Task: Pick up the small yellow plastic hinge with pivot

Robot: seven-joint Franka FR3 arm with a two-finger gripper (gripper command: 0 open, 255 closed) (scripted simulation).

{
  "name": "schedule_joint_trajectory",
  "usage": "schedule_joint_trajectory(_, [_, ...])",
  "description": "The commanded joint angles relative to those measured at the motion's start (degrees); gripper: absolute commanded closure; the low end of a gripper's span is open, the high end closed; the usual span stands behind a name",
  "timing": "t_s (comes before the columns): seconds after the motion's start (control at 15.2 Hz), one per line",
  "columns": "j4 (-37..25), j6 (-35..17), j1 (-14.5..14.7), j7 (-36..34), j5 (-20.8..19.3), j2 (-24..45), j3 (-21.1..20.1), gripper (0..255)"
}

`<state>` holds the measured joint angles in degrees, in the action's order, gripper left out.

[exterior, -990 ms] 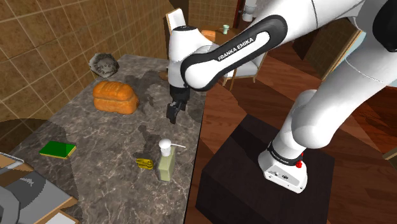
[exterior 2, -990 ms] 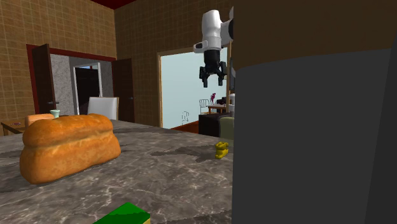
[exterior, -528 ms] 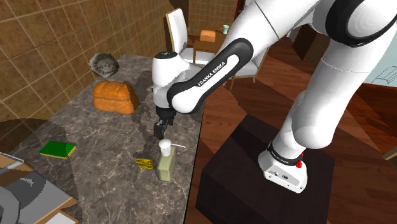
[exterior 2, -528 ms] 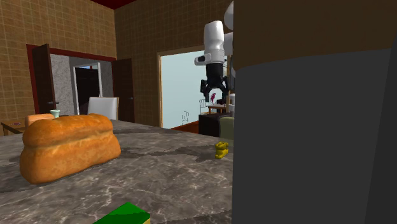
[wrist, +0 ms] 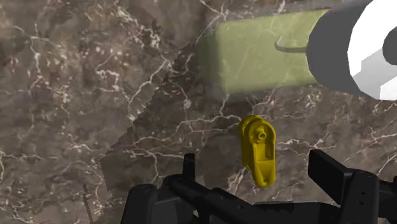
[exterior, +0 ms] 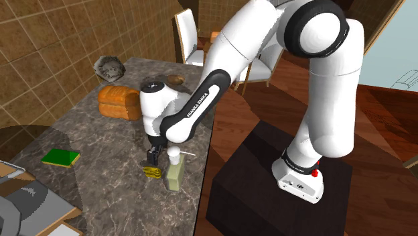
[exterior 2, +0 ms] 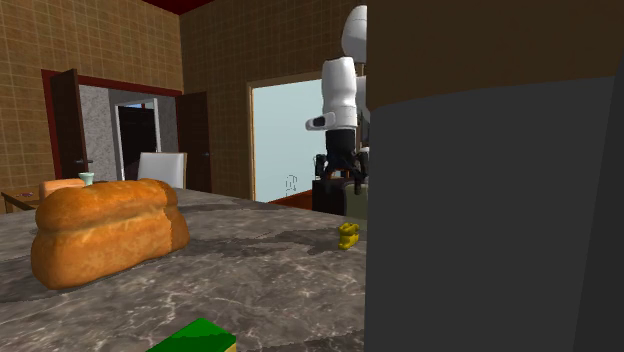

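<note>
Premises: domestic kitchen with adjoining dining area.
Dark marble-patterned table carries a loaf of bread, a pump soap bottle and a green sponge. Brown tiled walls back it. Wooden floor runs alongside to white dining chairs. The second exterior view records a dark door standing open, a cup on a wooden surface beside it, and a wide opening to a further room.

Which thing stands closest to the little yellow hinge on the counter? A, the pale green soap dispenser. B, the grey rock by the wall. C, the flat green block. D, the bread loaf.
A: the yellow hinge lies right beside the pale green soap dispenser, with nothing between them.
</note>
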<state>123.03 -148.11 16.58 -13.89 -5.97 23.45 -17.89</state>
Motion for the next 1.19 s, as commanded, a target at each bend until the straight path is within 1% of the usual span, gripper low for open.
schedule_joint_trajectory(0.0, [-3.3,-0.9,2.2,-1.6,-2.1,4.4,0.8,0])
schedule_joint_trajectory(0.26, [-10.2,-1.6,5.7,-2.9,-4.7,12.3,2.4,0])
schedule_joint_trajectory(0.73, [-11.6,-4.9,6.8,-3.5,-5.9,17.0,3.9,0])
schedule_joint_trajectory(0.86, [-11.8,-5.2,6.9,-3.6,-6.0,17.4,4.0,0])
schedule_joint_trajectory(0.92, [-11.9,-5.0,7.0,-3.6,-6.0,17.3,4.0,255])
schedule_joint_trajectory(1.12, [-11.7,-5.1,7.0,-3.7,-6.0,17.3,4.0,255])
